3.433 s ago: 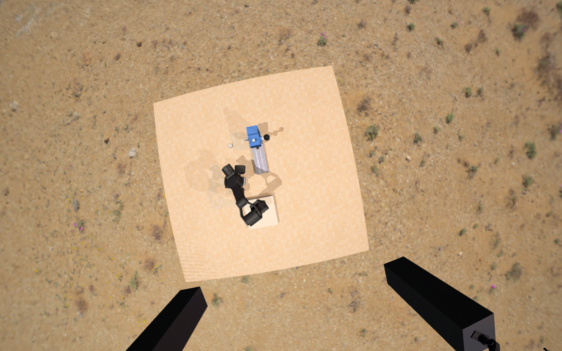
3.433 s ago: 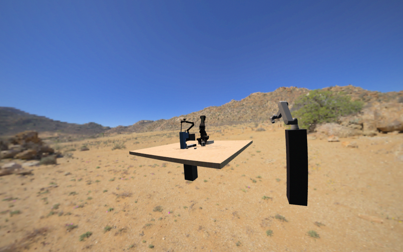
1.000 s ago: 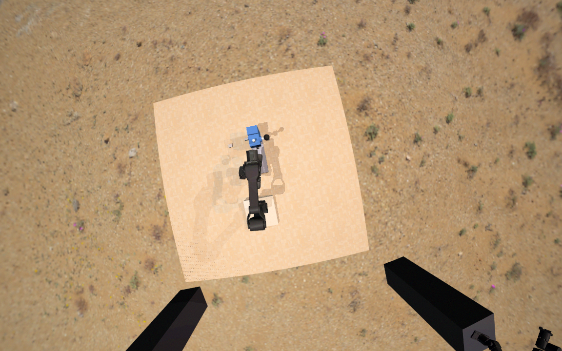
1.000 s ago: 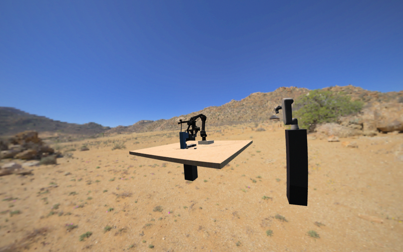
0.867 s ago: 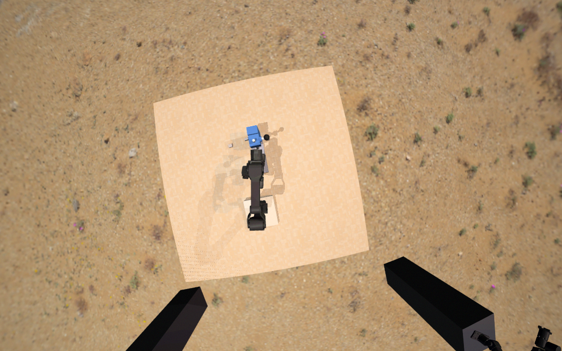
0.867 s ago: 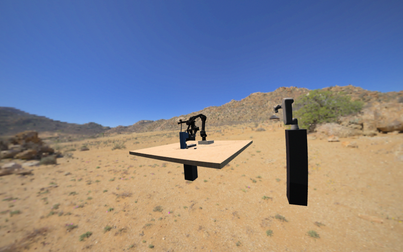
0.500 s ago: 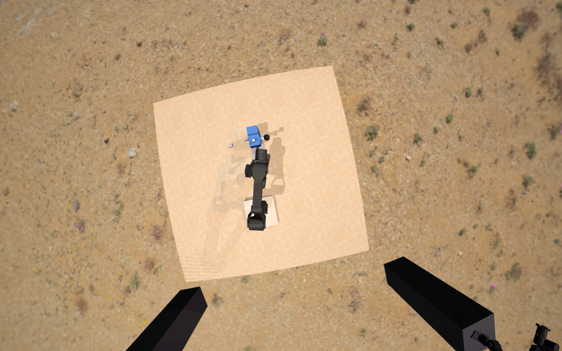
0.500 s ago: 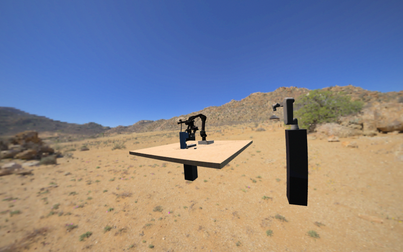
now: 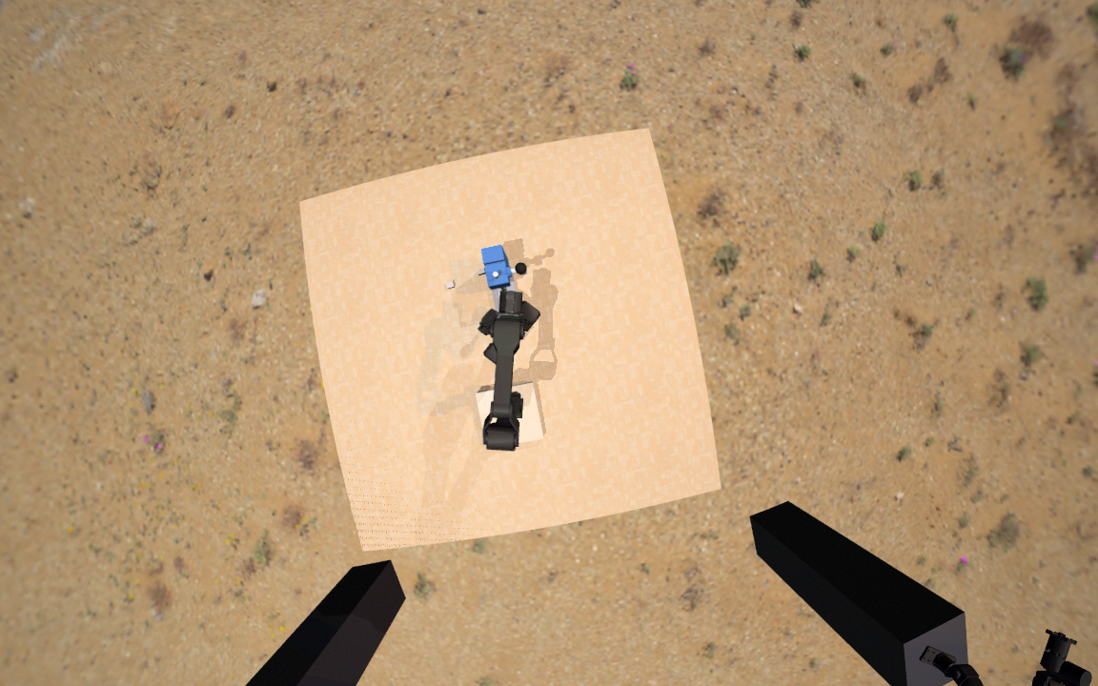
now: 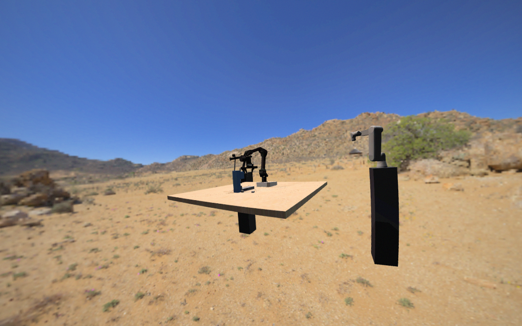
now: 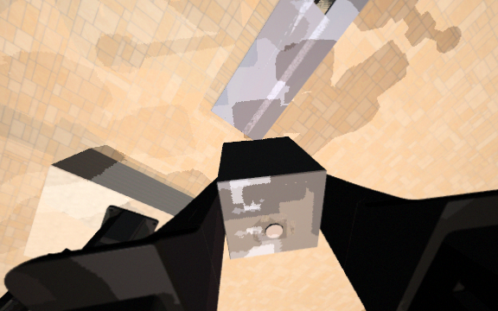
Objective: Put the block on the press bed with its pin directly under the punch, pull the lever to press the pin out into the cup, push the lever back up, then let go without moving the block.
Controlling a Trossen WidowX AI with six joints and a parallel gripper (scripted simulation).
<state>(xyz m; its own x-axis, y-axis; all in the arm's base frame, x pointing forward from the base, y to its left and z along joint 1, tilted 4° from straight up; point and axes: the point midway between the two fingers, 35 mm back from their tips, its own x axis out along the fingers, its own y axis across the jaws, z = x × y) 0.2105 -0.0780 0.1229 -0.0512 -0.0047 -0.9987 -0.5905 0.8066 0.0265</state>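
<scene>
Wrist cam, L to R: the pale arm base (image 9: 533, 415) (image 10: 266, 184) (image 11: 54, 203), then the gripper (image 11: 260, 175), clamped on the block (image 11: 249, 242), pin end showing, mid-pic. Press bed (image 11: 253, 78) lies beyond, a bit R. Top cam, L to R: small cube (image 9: 450, 285) (image 10: 253, 191), blue press (image 9: 495, 255) (image 10: 237, 181), black knob (image 9: 520, 268).

Table (image 9: 604, 341) (image 10: 254, 198) (image 11: 461, 108): pale, wood-like top, parquet pattern. Block (image 11: 271, 203): grey face, metal-like, smooth. Bed (image 11: 249, 86): grey, metal-like, smooth, with glossy streak. Press (image 9: 494, 255) (image 10: 237, 181): blue, smooth. End effector (image 11: 260, 175): black, plastic-like, smooth, mostly matt.
</scene>
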